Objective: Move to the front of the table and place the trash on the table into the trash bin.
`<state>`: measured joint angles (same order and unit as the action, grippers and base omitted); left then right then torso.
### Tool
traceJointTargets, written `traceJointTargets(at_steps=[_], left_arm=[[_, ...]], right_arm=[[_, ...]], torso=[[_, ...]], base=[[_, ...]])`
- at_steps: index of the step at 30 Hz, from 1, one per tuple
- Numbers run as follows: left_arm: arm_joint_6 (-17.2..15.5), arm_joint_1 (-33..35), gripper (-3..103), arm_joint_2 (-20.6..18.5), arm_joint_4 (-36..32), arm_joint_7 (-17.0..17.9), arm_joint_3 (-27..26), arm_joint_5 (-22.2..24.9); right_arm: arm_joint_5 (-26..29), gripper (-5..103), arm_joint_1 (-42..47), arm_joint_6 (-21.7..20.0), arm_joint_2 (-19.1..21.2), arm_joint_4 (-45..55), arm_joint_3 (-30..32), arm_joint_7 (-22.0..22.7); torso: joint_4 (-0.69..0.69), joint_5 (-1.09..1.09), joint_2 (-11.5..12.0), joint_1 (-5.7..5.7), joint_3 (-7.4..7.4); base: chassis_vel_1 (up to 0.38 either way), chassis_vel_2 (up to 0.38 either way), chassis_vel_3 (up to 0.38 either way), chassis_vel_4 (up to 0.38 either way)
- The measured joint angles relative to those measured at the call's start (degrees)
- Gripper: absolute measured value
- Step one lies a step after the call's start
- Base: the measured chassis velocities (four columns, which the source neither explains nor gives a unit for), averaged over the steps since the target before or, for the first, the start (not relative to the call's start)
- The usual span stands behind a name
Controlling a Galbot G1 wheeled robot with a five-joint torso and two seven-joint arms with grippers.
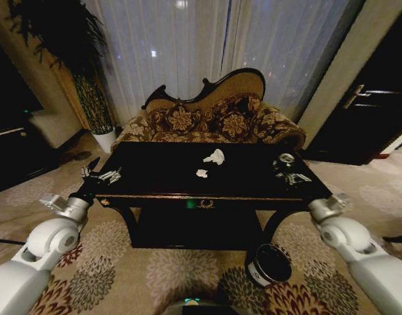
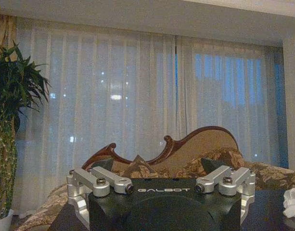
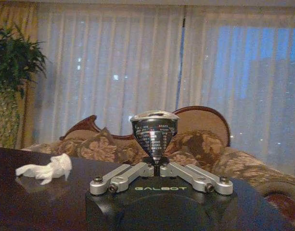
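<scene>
The glossy black table (image 1: 155, 187) stands right in front of me. Two white crumpled paper wads lie near its middle, the larger one (image 1: 214, 156) (image 3: 44, 169) behind the smaller one (image 1: 201, 173). A small silvery can (image 1: 286, 159) (image 3: 154, 131) is held above the table's right end. My right gripper (image 1: 292, 177) (image 3: 156, 167) is shut on the can, holding it. My left gripper (image 1: 102, 174) (image 2: 161, 187) hovers open over the table's left edge. The dark cylindrical trash bin (image 1: 269, 264) sits on the carpet, front right of the table.
A carved-back floral sofa (image 1: 210, 118) stands close behind the table, before sheer curtains. A tall potted plant (image 1: 89, 92) is at the back left and a dark door (image 1: 368, 118) at the right. Patterned carpet (image 1: 174, 269) lies before the table.
</scene>
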<state>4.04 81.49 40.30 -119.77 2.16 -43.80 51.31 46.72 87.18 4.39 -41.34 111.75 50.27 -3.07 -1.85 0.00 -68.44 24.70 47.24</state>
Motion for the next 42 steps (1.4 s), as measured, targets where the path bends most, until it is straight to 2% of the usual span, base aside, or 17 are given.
traceJointTargets(at_steps=[5,9,17,22,29,33,42], left_arm=[[0.00,0.00,100,0.00,0.00,-0.01,0.00,0.00],[0.00,0.00,100,0.00,0.00,-0.02,0.00,0.00],[0.00,0.00,100,0.00,0.00,-0.02,0.00,0.00],[0.01,0.00,100,0.00,-0.01,-0.02,0.00,0.00],[0.00,0.00,100,0.00,0.00,-0.02,0.00,0.00],[0.00,0.00,100,0.00,0.00,-0.02,0.00,0.00],[0.00,0.00,100,0.00,0.00,-0.02,0.00,0.00]], right_arm=[[0.12,1,8.68,2.63,-3.47,1.26,5.96,-2.71],[-0.86,1,13.07,5.02,-6.18,0.64,7.96,-4.50],[-3.79,1,15.96,9.07,-10.67,-2.79,8.30,-6.30],[-7.22,1,16.13,12.11,-13.21,-7.31,6.07,-7.46],[-8.74,1,14.27,13.82,-14.47,-13.05,3.58,-7.74],[-11.14,1,11.13,16.17,-15.42,-21.24,0.62,-8.14],[-15.31,1,5.78,18.17,-17.81,-31.69,-4.52,-8.65]], torso=[[0.00,0.00,0.00,0.00,0.00],[-0.01,0.00,0.00,-0.01,0.00],[0.00,0.00,0.00,0.01,0.00],[-0.01,0.00,0.00,0.00,0.00],[0.00,0.00,0.00,0.01,0.00],[0.00,0.00,0.00,0.01,0.00],[0.00,0.00,0.00,0.00,0.01]], base=[[0.000,0.000,0.000,0.000],[0.000,0.000,0.000,0.000],[0.000,0.000,0.000,0.000],[0.000,0.000,0.000,0.000],[0.000,0.000,0.000,0.000],[0.000,0.000,0.000,0.000],[0.000,0.000,0.000,0.000]])
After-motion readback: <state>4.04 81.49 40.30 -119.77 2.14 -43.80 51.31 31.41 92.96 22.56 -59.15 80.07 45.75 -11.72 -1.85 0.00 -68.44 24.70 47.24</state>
